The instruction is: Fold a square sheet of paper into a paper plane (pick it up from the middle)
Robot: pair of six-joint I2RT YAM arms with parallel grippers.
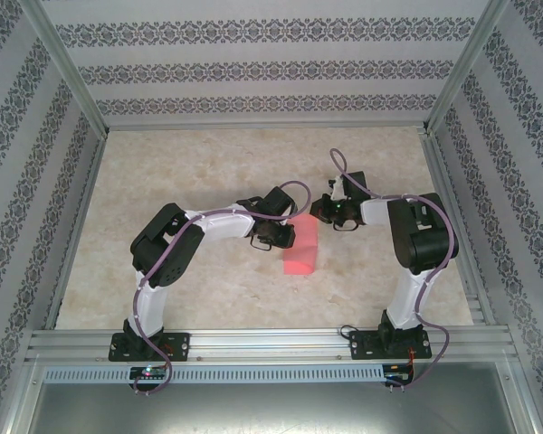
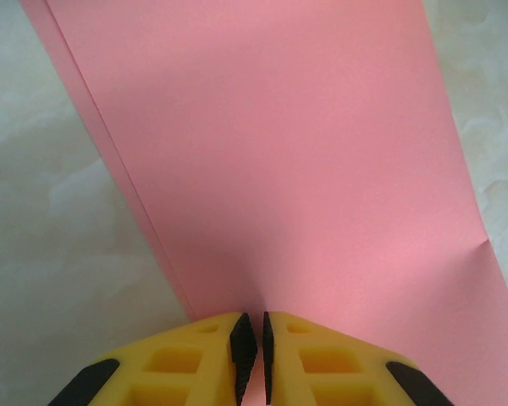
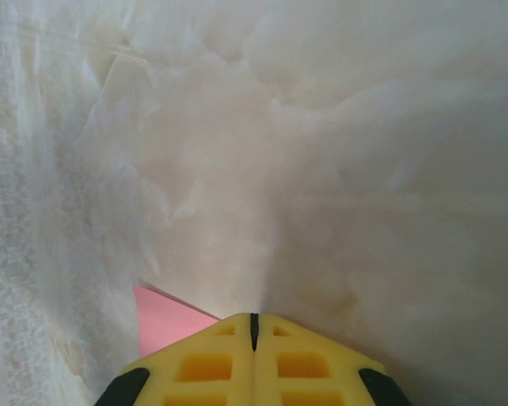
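- Item: sheet of paper [image 1: 300, 249], pink-red, lying as a narrow upright rectangle near the middle of the table [image 1: 208, 163], between the two arms.
- Condition: in the left wrist view the sheet of paper [image 2: 305, 169] shows a second layer along its left edge, so it is doubled over. A small crease nicks its right edge.
- Left pincer [image 1: 282, 237]: sits at the paper's left long edge. In its own camera the left pincer [image 2: 254, 338] has its yellow fingers [image 2: 186, 359] drawn almost together with only a thin slit between the black pads. Pink shows in that slit, but the fingers are still part open and do not pinch the paper.
- Right pincer [image 1: 322, 210]: at the paper's far right corner. In its own camera the right pincer [image 3: 254, 320] is fully closed with nothing between the fingers.
- A pink corner of the paper [image 3: 165, 323] lies just left of the right pincer's tips on the pale marbled table [image 3: 339, 152].
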